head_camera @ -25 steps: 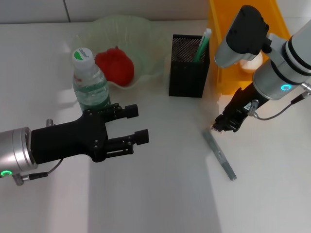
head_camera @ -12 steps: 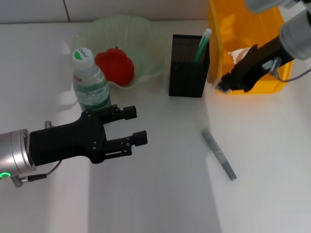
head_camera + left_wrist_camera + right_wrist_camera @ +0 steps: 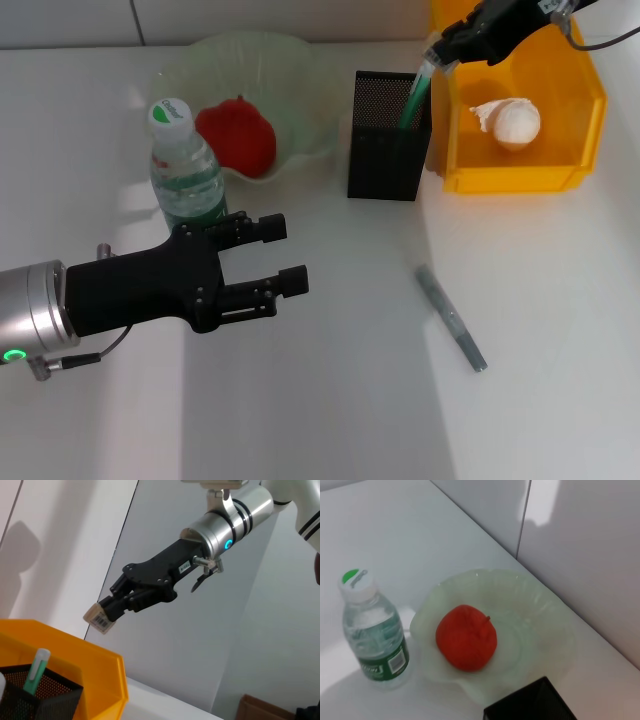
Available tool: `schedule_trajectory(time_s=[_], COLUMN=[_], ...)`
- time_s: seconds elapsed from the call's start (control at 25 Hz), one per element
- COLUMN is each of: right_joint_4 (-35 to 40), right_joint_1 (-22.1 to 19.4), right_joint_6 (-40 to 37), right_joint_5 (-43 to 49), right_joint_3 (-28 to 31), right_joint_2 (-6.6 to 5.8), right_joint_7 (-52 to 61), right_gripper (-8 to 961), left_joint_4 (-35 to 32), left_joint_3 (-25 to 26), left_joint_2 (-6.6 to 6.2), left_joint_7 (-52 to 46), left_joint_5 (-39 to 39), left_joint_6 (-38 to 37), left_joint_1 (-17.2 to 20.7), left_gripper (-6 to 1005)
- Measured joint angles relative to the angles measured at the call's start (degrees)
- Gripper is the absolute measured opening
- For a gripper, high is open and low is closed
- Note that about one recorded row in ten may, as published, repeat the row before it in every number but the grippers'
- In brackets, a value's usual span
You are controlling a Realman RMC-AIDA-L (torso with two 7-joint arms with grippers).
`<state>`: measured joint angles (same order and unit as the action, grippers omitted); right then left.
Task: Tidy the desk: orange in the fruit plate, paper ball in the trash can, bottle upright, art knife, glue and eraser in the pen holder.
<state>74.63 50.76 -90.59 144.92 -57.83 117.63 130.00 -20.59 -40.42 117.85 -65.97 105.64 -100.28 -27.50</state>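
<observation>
My right gripper (image 3: 443,48) hangs above the black mesh pen holder (image 3: 388,135), at its far right corner. In the left wrist view that gripper (image 3: 107,612) is shut on a small tan eraser (image 3: 99,621) with a barcode label. A green-and-white glue stick (image 3: 416,92) stands in the holder. The grey art knife (image 3: 452,318) lies flat on the table, in front of the holder. The orange (image 3: 236,135) rests in the pale green fruit plate (image 3: 290,70). Beside the plate the bottle (image 3: 185,170) stands upright. My left gripper (image 3: 270,262) is open just in front of the bottle, holding nothing.
The yellow trash can (image 3: 520,180) sits right of the pen holder with the paper ball (image 3: 510,122) inside. A wall runs along the table's back edge. The right wrist view shows the orange (image 3: 466,637), plate (image 3: 540,620) and bottle (image 3: 372,630).
My right gripper rose from the table near the art knife and travelled back to above the pen holder, carrying the eraser. The left arm barely moved.
</observation>
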Motion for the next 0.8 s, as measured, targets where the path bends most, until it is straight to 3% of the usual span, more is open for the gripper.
schedule_trajectory(time_s=[0.12,0.32,0.6,0.72,0.8], right_joint_4=[-5.52,-5.72,-1.06,5.83,8.51], right_joint_1=[1.57,1.79,1.63,0.95,0.22], right_joint_6=[4.26,5.64,1.16,-7.67,-11.31], right_joint_5=[-0.03,-0.30,-0.50,-0.05,0.37], right_joint_3=[-0.19,-0.18,-0.19,-0.71,-2.04], right_joint_2=[0.00,0.41,0.55,0.77,0.98], right_joint_7=[-1.31,-1.80,0.30,5.64,8.74], right_gripper=[110,110,396,535,538], left_joint_4=[-0.05,-0.01,0.01,-0.04,-0.06], left_joint_3=[0.00,0.00,0.00,0.00,0.00], left_joint_2=[0.09,0.10,0.08,-0.12,-0.20], left_joint_7=[-0.02,-0.04,-0.04,-0.04,-0.11], left_joint_5=[0.00,0.00,0.00,0.00,0.00], left_joint_6=[0.00,0.24,0.14,0.04,0.03], left_joint_1=[-0.08,-0.15,-0.18,-0.06,0.02], left_gripper=[755,755,755,755,755])
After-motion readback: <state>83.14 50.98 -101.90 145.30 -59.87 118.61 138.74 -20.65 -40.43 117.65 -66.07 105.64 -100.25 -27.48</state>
